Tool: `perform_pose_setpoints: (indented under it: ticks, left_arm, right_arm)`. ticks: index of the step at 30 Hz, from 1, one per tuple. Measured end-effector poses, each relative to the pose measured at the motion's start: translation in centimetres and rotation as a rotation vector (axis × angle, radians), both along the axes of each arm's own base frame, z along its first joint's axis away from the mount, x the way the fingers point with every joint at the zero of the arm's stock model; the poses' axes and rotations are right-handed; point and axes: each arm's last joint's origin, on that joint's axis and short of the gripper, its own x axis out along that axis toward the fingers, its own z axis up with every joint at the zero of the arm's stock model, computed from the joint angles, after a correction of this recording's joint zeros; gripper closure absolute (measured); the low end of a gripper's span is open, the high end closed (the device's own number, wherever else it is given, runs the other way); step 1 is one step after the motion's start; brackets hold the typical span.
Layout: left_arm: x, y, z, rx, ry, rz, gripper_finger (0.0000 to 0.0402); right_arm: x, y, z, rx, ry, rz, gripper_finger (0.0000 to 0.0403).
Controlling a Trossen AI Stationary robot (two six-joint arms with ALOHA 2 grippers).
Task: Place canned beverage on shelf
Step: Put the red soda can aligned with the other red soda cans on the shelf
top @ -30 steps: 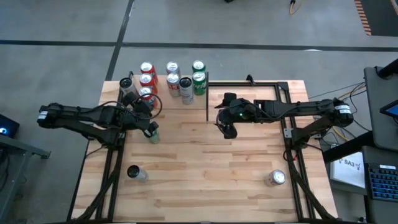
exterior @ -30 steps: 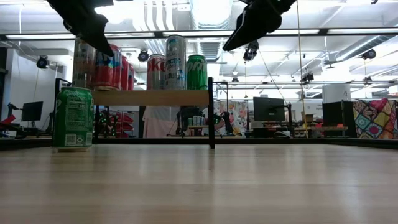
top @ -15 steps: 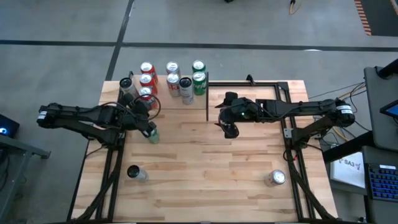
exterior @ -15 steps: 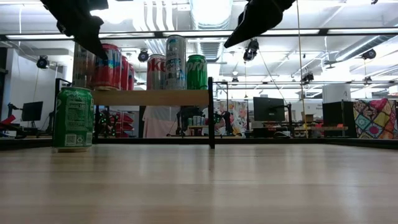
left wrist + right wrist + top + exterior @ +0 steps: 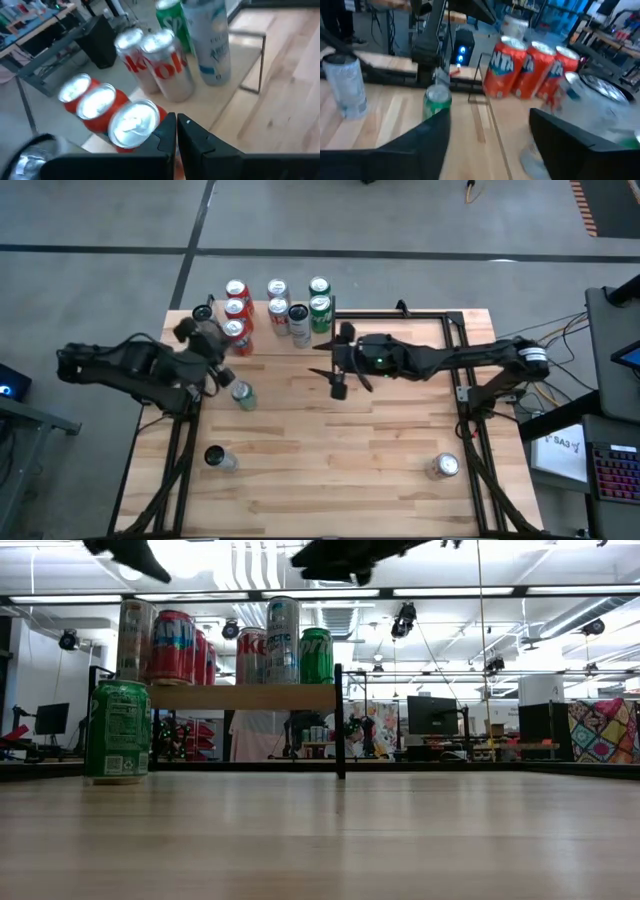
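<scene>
A green can (image 5: 241, 394) stands upright on the tabletop, left of centre; it also shows in the low view (image 5: 117, 730). The shelf (image 5: 245, 697), a light board with black posts, stands at the far left and carries several red, silver and green cans (image 5: 134, 120). My left gripper (image 5: 176, 131) is shut and empty, up over the shelf's near left part (image 5: 218, 352), above the red cans. My right gripper (image 5: 490, 140) is wide open and empty, high above the table's middle (image 5: 330, 380), just right of the shelf's post.
A silver can (image 5: 215, 457) lies or stands near the table's front left, and another silver can (image 5: 443, 467) near the front right. A black frame (image 5: 455, 350) runs along the table's right side. Bare tabletop lies between the two arms.
My left gripper has risen from beside the green can almost straight up. The green can has stayed in place on the table. My right gripper has risen and gone toward the table's left, turning as it went.
</scene>
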Motion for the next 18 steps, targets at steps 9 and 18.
perform_pose_setpoints:
  ticks: [9, 18]
  left_arm:
    - [-2.3, 0.4, 1.6, 0.024, -0.041, -0.045, 0.0402]
    - [-2.9, 0.3, 0.9, 0.011, 0.041, -0.133, 0.0402]
  right_arm:
    - [5.9, -0.3, 0.0, -0.011, -0.014, 0.003, 0.0344]
    - [10.3, -0.9, -0.8, -0.001, -0.017, -0.080, 0.0393]
